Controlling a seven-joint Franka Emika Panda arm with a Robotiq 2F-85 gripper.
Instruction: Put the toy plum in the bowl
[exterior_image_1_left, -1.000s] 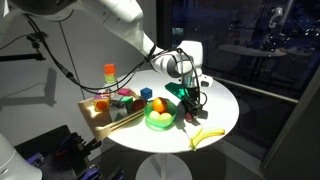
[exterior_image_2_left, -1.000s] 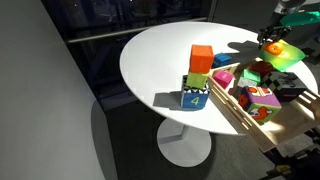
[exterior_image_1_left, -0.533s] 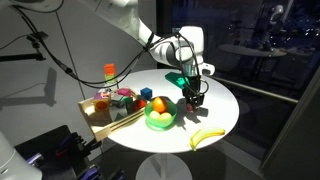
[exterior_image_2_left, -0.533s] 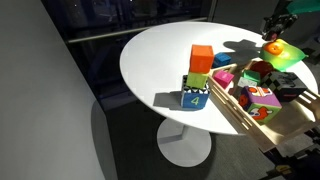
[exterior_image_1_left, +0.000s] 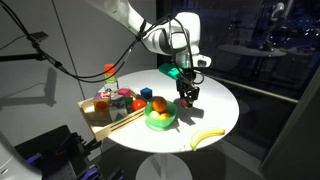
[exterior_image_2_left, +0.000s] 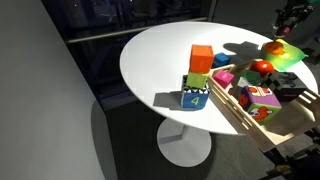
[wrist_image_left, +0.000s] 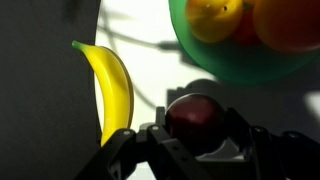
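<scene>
On my exterior feed, far left on the round white desk (exterior_image_1_left: 218, 105), sits the wooden tray (exterior_image_1_left: 96, 121) of coloured blocks (exterior_image_1_left: 120, 101), with a small block stack (exterior_image_1_left: 109, 73) just behind it. Right of the tray is the lime-green bowl (exterior_image_1_left: 160, 124), with an orange toy fruit (exterior_image_1_left: 158, 104) in it. Just right of the bowl my gripper (exterior_image_1_left: 187, 97) hangs near its rim. I cannot tell from here how far it is off the desk. Further right, near the front edge, lies the toy banana (exterior_image_1_left: 207, 138), apart from the bowl.

On the wrist feed the banana (wrist_image_left: 112, 85) runs down the left side. Right of it, at bottom centre, the toy plum (wrist_image_left: 196, 112) sits between the gripper's fingers (wrist_image_left: 125, 152), which are clamped on it from both sides. The plum is outside the bowl (wrist_image_left: 230, 62), which fills the upper right and holds a yellow fruit (wrist_image_left: 214, 18) beside the orange one (wrist_image_left: 290, 20).

From the opposite exterior camera, a blue number block (exterior_image_2_left: 196, 98) stands under a green and an orange one, the tray (exterior_image_2_left: 238, 115) lies to their right, and the bowl (exterior_image_2_left: 290, 58) is at the far right edge.
</scene>
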